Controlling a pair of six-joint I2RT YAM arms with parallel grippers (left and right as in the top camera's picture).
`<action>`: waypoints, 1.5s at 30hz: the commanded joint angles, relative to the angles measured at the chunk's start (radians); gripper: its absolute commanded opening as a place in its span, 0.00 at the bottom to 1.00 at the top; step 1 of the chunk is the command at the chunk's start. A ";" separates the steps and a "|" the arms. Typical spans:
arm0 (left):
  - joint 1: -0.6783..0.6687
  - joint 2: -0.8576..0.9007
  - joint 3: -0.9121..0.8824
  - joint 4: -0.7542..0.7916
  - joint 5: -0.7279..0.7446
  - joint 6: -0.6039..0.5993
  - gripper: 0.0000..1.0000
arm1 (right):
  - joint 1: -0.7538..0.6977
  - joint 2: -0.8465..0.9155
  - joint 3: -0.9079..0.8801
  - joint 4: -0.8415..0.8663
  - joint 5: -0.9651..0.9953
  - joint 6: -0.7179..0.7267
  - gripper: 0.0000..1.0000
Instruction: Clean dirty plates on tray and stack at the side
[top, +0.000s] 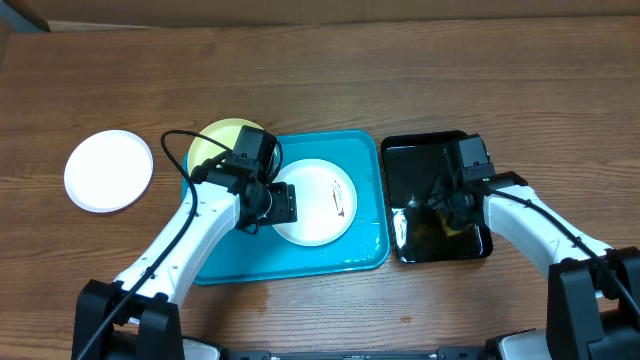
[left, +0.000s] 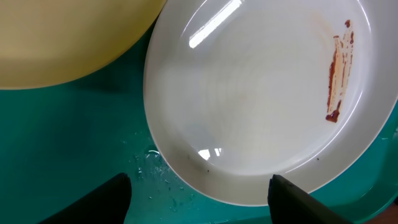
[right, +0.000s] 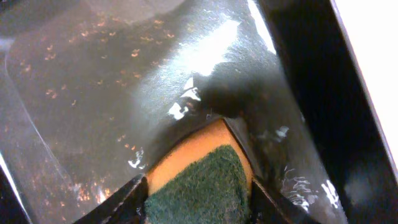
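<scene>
A white plate (top: 315, 200) with a red-brown smear (left: 339, 78) lies in the turquoise tray (top: 340, 255). Beside its far-left side is a pale yellow-green plate (top: 222, 143), which overlaps the tray's back-left corner. Another white plate (top: 108, 170) rests on the table far to the left. My left gripper (left: 199, 193) hangs open over the smeared plate's (left: 261, 93) left rim, holding nothing. Over the black tray (top: 420, 160), my right gripper (right: 198, 186) is shut on an orange sponge with a green scouring face (right: 202, 180), a finger pressing each side.
The glossy black tray (right: 124, 74) is wet and stands right of the turquoise tray. Water droplets lie on the turquoise tray floor (left: 62, 143). Bare wooden table surrounds both trays.
</scene>
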 joint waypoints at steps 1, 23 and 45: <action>-0.005 -0.015 -0.005 0.000 0.000 0.005 0.72 | 0.002 0.008 -0.006 0.000 -0.037 0.164 0.52; -0.005 -0.015 -0.005 0.001 0.000 0.008 0.72 | -0.018 0.011 0.009 0.114 -0.025 -0.355 0.77; -0.005 -0.015 -0.007 -0.029 -0.003 0.002 0.84 | -0.016 0.063 0.131 -0.069 -0.092 -0.285 0.70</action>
